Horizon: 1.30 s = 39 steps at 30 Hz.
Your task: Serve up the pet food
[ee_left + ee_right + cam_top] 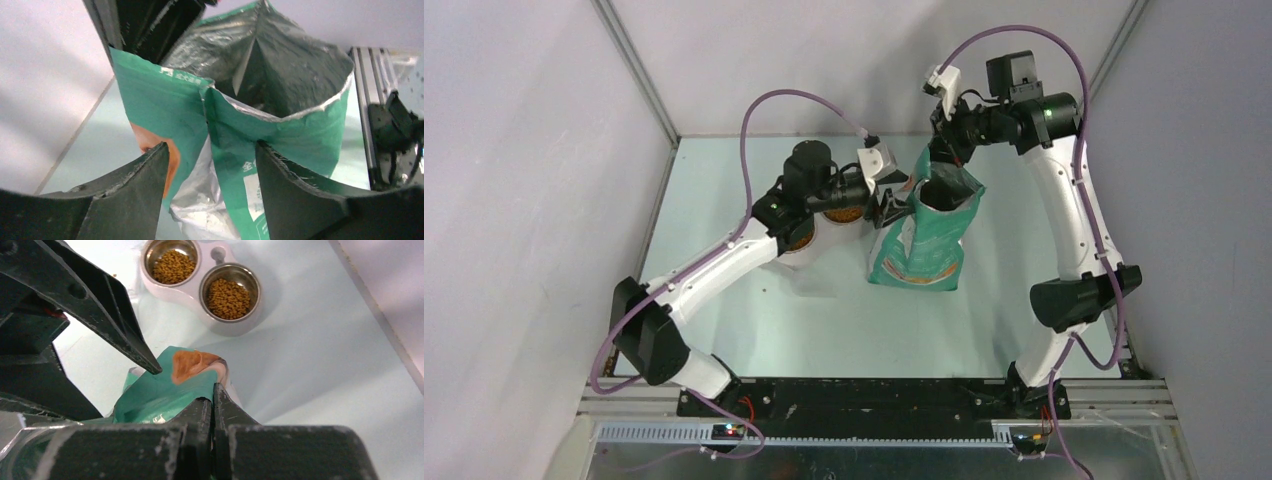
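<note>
Where the left arm (724, 262) crosses the table (994, 230): it hides most of the feeding dish from above, so only slivers of the bowls show beside its wrist.
Bag (919, 245): teal and white, upright in the middle of the table, with its mouth gaping.
Bag inside: the silver lining falls into shadow, and what lies at the bottom cannot be made out.
Bag, cut off: the left wrist view shows only its upper part. The right wrist view shows a folded teal corner with an orange print.
Dish (195, 295): white and double, on the table left of the bag, holding two steel bowls (256, 290) side by side.
Bowl contents: kibble (228, 297) lies in both bowls, brown-orange and below the rims.
Left pincer (211, 145): its jaws are wide apart, with the bag's near wall and seam showing in the gap. Whether either finger touches the bag cannot be told.
Right pincer (214, 390): closed flat on the bag's top edge, at the far side of the mouth.
Kibble and pincers: the kibble sits under the left arm's wrist, just behind the left pincer. It lies beyond the bag from the right pincer, apart from both.
</note>
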Each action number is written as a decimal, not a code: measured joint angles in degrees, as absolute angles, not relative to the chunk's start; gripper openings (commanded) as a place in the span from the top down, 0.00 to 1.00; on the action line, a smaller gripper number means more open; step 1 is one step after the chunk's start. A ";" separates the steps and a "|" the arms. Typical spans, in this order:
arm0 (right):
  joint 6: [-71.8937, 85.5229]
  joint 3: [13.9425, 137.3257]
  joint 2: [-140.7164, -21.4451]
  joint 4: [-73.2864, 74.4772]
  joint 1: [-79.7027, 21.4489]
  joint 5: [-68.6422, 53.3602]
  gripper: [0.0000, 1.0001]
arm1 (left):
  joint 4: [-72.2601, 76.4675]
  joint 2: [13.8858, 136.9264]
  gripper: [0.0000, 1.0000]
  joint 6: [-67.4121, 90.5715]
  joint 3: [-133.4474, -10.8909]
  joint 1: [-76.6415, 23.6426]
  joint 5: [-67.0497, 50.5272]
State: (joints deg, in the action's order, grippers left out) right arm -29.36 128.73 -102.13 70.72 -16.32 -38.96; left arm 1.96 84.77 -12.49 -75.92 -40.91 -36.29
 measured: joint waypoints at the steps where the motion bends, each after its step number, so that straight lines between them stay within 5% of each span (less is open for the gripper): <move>1: -28.95 128.88 -102.43 70.17 -16.32 -38.37 0.99 | 3.33 85.10 0.39 -11.14 -76.09 -41.04 -35.03; 12: -25.80 129.19 -103.53 67.05 -15.35 -34.02 0.94 | 7.20 86.91 0.98 -7.44 -78.30 -40.99 -31.99; 23: -23.27 130.10 -104.16 66.54 -11.29 -33.34 0.93 | 7.22 86.24 1.00 -4.84 -77.95 -35.20 -32.08; 31: -21.61 133.82 -107.74 65.43 -11.31 -31.29 0.94 | 5.06 75.18 1.00 -9.34 -63.42 -33.50 -36.29; 36: -19.40 133.82 -107.70 65.52 -11.27 -31.70 0.92 | 4.95 79.22 1.00 -11.38 -62.74 -35.33 -40.73; 39: -17.76 133.82 -107.57 65.76 -11.22 -32.40 0.78 | 5.02 84.99 1.00 -12.27 -65.71 -36.77 -42.26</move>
State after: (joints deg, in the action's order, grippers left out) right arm -17.76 133.82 -107.57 65.76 -11.22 -32.40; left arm 5.02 84.99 -12.27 -65.71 -36.77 -42.26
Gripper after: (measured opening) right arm 0.096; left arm 0.002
